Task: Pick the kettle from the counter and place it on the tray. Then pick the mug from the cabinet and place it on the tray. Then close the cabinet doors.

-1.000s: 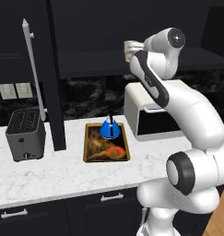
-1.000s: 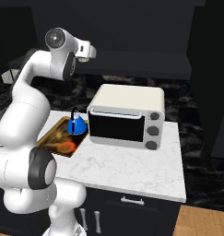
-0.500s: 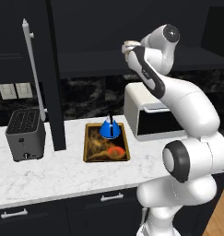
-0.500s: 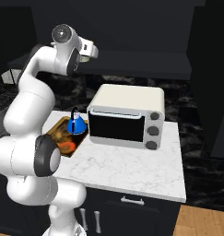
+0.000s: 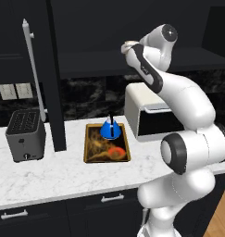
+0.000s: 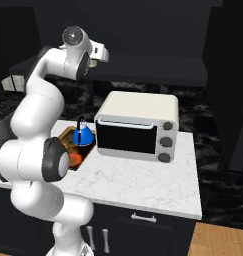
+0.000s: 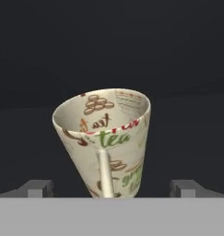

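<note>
Gripper (image 7: 111,189) stands wide open astride the mug (image 7: 106,140) on the cabinet shelf, holding nothing; ease toward twelve o'clock, then close squarely around its body.

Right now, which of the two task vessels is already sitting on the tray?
The blue kettle, standing at the tray's back edge. The cream mug is up in the dark cabinet, between the open claw's fingertips.
</note>
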